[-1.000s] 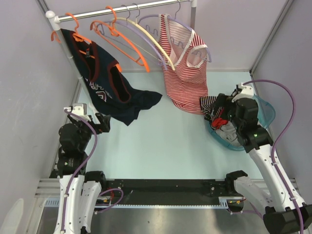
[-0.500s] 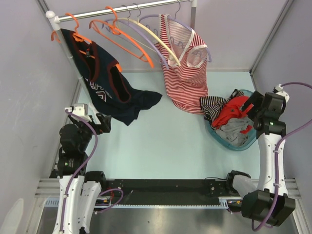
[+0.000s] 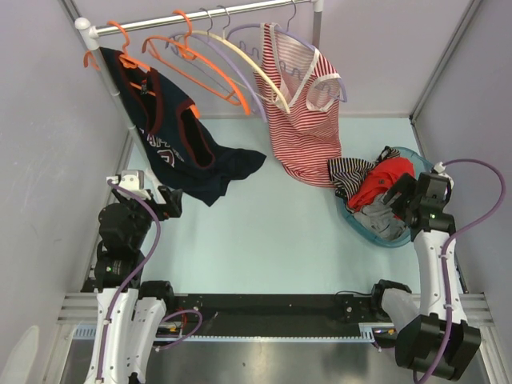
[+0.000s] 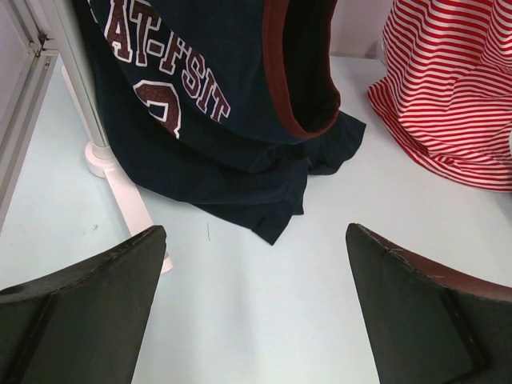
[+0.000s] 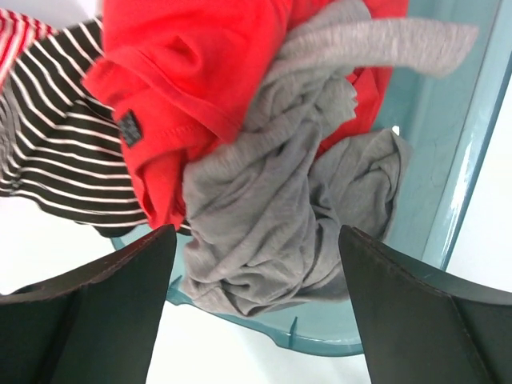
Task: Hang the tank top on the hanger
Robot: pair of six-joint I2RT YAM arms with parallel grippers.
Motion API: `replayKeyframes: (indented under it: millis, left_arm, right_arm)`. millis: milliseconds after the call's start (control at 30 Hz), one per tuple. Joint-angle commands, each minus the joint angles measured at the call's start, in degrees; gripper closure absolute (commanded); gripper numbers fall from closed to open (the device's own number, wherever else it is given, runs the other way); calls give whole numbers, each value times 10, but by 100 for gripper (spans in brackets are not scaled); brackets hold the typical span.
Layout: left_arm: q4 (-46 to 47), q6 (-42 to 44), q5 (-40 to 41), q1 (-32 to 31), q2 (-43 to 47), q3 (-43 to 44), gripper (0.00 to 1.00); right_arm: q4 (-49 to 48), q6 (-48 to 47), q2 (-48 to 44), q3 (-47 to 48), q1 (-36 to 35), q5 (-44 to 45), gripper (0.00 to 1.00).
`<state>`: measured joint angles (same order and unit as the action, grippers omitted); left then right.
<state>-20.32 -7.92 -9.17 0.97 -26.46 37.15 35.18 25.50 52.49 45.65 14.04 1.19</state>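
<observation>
Pale table (image 3: pixel 272 232): right arm (image 3: pixel 428 248) hangs over tank top (image 5: pixel 272 200); both arms' jaws wide, empty.

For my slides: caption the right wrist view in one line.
Open right pincer above the grey tank top, crumpled in a teal basket beside a red garment.

Left arm (image 3: pixel 120 272) and right arm (image 3: pixel 430 264): white tubular links, black joint housings, black bases at near edge. Lilac cable (image 3: pixel 157 230) looped alongside left arm; purple cable (image 3: pixel 478 161) arched wide off right wrist, then run down along white link. Small white module atop each wrist. Left fingers (image 4: pixel 88 320) and right fingers (image 5: pixel 88 320): matte black, broad, wedge-shaped, flat inner faces; thin reddish-brown rim along one left finger edge.
</observation>
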Motion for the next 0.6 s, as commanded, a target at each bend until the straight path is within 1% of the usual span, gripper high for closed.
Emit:
replayKeyframes:
  millis: [0,133,200,233,267,300,333,367,400,433,567]
  left_arm:
    - [5,8,9,-4,2,-5,1]
    - [5,8,12,-5,1,-5,1]
    - [4,8,13,-5,1,-5,1]
    - [4,9,15,-4,1,-5,0]
    - [3,9,16,-4,1,-4,1]
    - [3,9,17,-4,1,-4,1]
    - [2,9,18,-4,1,-4,1]
    - [2,8,18,-5,1,-4,0]
    - [2,9,18,-4,1,-4,1]
    - [2,9,18,-5,1,-4,1]
    - [3,8,19,-5,-1,-4,1]
  right_arm:
    - [-35,12,3,-28,-3,5,16]
    - [-59,15,31,-40,-3,-7,23]
    - [-68,17,42,-39,-3,-7,30]
    - [-71,14,44,-37,-2,-27,37]
    - [-70,14,44,-34,-2,-29,59]
    - [-69,16,42,-30,-2,-31,69]
    - [-68,14,39,-27,-2,-31,78]
    - [-64,15,33,-18,-2,-28,91]
    - [-61,14,25,-14,-1,-24,97]
    - [-57,11,20,-7,1,-22,100]
    - [-21,5,-11,54,21,-40,100]
